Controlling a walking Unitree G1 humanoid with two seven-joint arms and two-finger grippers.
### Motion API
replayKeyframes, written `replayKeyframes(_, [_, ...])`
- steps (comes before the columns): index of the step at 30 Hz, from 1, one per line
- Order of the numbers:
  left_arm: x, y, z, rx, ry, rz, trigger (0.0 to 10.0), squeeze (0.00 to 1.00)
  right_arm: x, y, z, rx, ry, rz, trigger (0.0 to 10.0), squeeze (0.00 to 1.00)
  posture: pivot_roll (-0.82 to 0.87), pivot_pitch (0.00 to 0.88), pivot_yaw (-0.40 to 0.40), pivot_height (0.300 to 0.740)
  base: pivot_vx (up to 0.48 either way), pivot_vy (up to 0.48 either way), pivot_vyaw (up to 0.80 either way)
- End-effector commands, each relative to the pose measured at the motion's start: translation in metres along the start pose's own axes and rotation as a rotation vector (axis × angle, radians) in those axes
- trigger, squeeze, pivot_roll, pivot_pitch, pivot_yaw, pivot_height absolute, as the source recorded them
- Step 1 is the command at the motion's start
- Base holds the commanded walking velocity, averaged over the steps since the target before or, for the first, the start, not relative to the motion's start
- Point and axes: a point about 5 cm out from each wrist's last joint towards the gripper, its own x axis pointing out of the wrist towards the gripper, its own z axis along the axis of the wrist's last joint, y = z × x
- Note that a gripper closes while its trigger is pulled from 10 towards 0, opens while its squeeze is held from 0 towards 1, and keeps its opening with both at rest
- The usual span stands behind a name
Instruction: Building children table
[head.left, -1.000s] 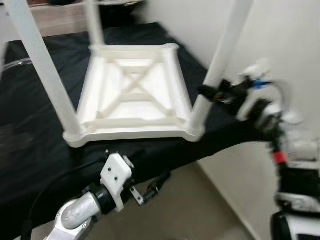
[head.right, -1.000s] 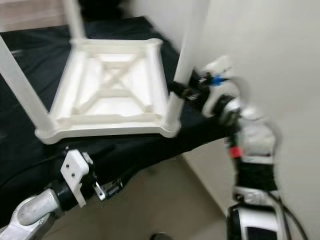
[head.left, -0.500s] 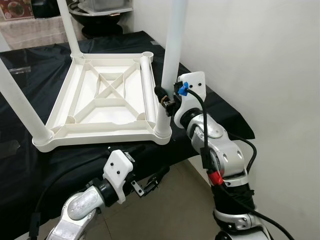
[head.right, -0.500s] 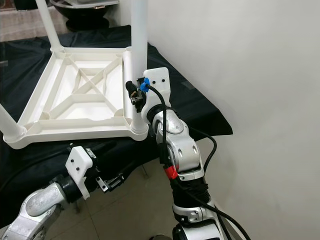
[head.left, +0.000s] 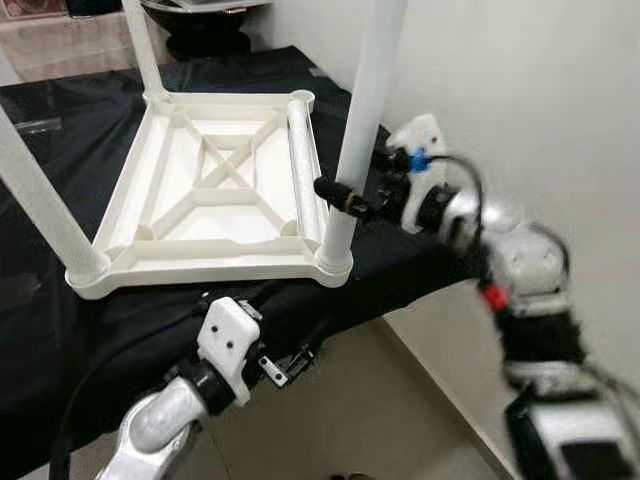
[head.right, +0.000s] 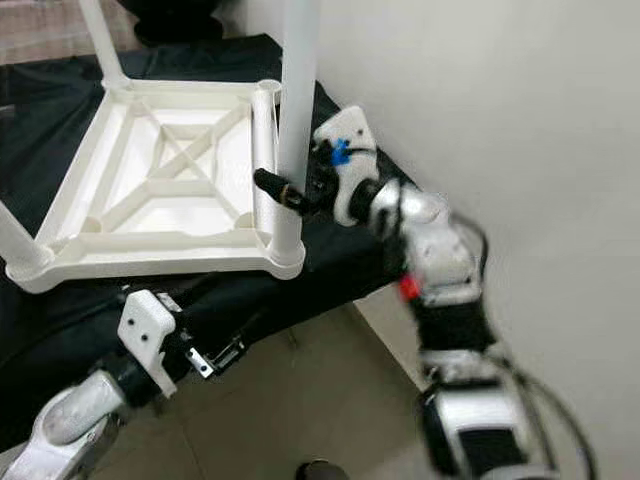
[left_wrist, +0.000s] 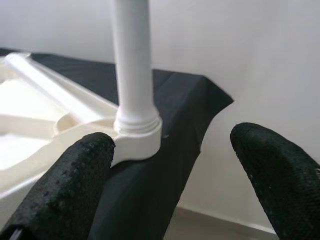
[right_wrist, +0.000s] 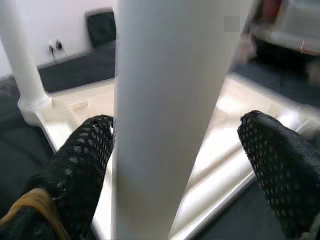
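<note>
on the black cloth (head.left: 420, 270) the white table top (head.left: 215, 195) lies upside down. the right gripper (head.left: 345, 197) is at the near right leg (head.left: 362, 110), its fingers (right_wrist: 80, 165) wide apart on both sides of the leg and not pressing it. one loose leg (head.left: 303, 165) lies inside the frame. the left gripper (left_wrist: 170, 175) is held open at the near table edge, above the height of the table top. to seat the leg well, the robot should probably close squarely on it, hold it upright and push straight down into the corner socket (left_wrist: 136, 136).

Right claw (head.right: 283, 190) around upturned white table's (head.right: 160, 190) leg (head.right: 297, 100).
</note>
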Motion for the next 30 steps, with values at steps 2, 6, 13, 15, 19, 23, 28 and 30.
replayKeyframes(2, [-0.004, -0.003, 0.002, 0.003, 0.010, 0.009, 10.0, 0.00, 0.003, -0.003, -0.001, 0.013, -0.024, 0.071, 10.0, 1.00, 0.03, 0.180, -0.119, 0.740, 0.000, 0.000, 0.00])
replayKeyframes(6, [-0.011, -0.007, 0.001, -0.003, 0.033, 0.006, 10.0, 0.00, 0.001, -0.020, 0.017, 0.064, -0.109, 0.151, 10.0, 0.00, 0.05, 0.193, -0.111, 0.740, 0.000, 0.000, 0.00])
replayKeyframes(13, [-0.015, -0.011, 0.001, -0.012, 0.053, -0.001, 10.0, 0.00, -0.005, -0.031, 0.031, 0.075, -0.168, 0.265, 0.0, 0.00, 0.07, 0.199, -0.100, 0.740, 0.000, 0.000, 0.00])
replayKeyframes(15, [-0.016, -0.011, 0.001, -0.014, 0.056, -0.002, 10.0, 0.00, -0.006, -0.033, 0.033, 0.078, -0.183, 0.287, 0.0, 0.00, 0.07, 0.199, -0.096, 0.740, 0.000, 0.000, 0.00])
replayKeyframes(19, [-0.017, -0.012, 0.002, -0.018, 0.064, -0.004, 10.0, 0.00, -0.009, -0.036, 0.034, 0.080, -0.185, 0.353, 0.0, 0.00, 0.07, 0.199, -0.094, 0.740, 0.000, 0.000, 0.00])
replayKeyframes(23, [-0.018, -0.012, 0.002, -0.019, 0.068, -0.004, 10.0, 0.00, -0.011, -0.037, 0.033, 0.071, -0.165, 0.388, 0.0, 0.00, 0.06, 0.202, -0.092, 0.740, 0.000, 0.000, 0.00])
replayKeyframes(28, [-0.017, -0.012, 0.002, -0.024, 0.069, -0.003, 10.0, 0.00, -0.016, -0.041, 0.033, 0.050, -0.106, 0.402, 0.0, 0.00, 0.04, 0.207, -0.093, 0.740, 0.000, 0.000, 0.00])
replayKeyframes(30, [-0.016, -0.012, 0.002, -0.027, 0.067, -0.002, 10.0, 0.00, -0.018, -0.044, 0.033, 0.028, -0.080, 0.367, 0.0, 0.00, 0.03, 0.208, -0.097, 0.740, 0.000, 0.000, 0.00])
